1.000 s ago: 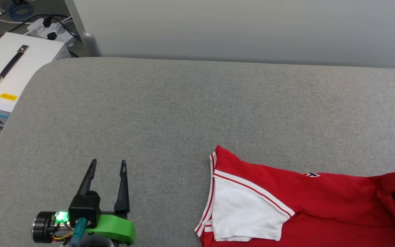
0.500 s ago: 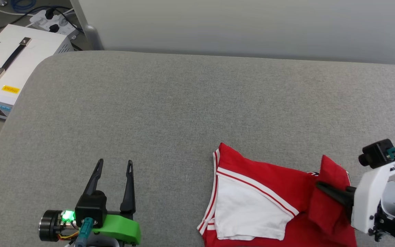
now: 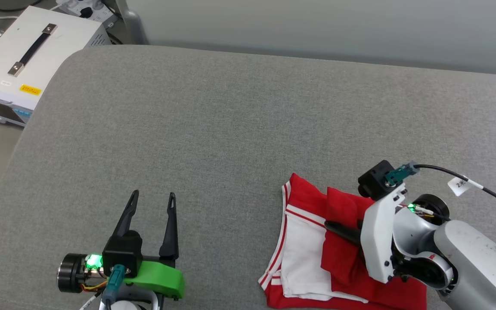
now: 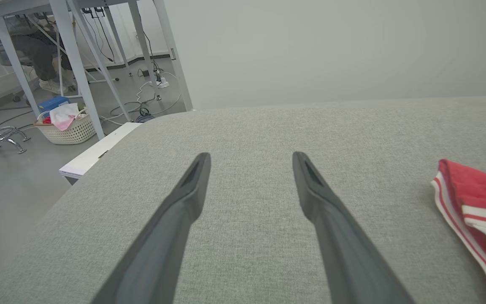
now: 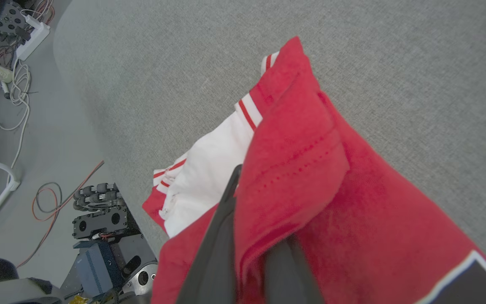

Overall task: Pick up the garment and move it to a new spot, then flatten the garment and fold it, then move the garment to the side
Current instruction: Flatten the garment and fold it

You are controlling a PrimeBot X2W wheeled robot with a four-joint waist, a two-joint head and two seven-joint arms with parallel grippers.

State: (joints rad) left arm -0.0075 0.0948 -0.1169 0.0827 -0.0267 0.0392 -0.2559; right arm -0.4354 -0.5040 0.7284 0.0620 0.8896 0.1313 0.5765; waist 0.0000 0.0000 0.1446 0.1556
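The garment [image 3: 304,258], red with a white sleeve and striped trim, lies bunched near the front right of the grey padded table [image 3: 230,129]. My right gripper [image 3: 336,227] is shut on a red fold of it, holding that fold over the white sleeve. In the right wrist view the red cloth [image 5: 306,160] drapes over my right gripper [image 5: 260,202], and a dark finger [image 5: 222,236] shows on each side of the cloth. My left gripper [image 3: 152,199] rests open over bare table, well left of the garment. Seen from the left wrist, that gripper [image 4: 250,157] has nothing between its fingers, and the garment's striped edge [image 4: 475,198] lies at the right.
A white box with a black handle [image 3: 28,60] stands off the table's rounded left corner. A pale wall panel [image 3: 317,26] runs behind the table. On the floor to the left are table legs, cables and a wicker basket [image 4: 68,128].
My right gripper has come in from the right, carrying the red fold leftward over the garment, which is now more bunched. The camera has shifted. The left gripper stays open and still.
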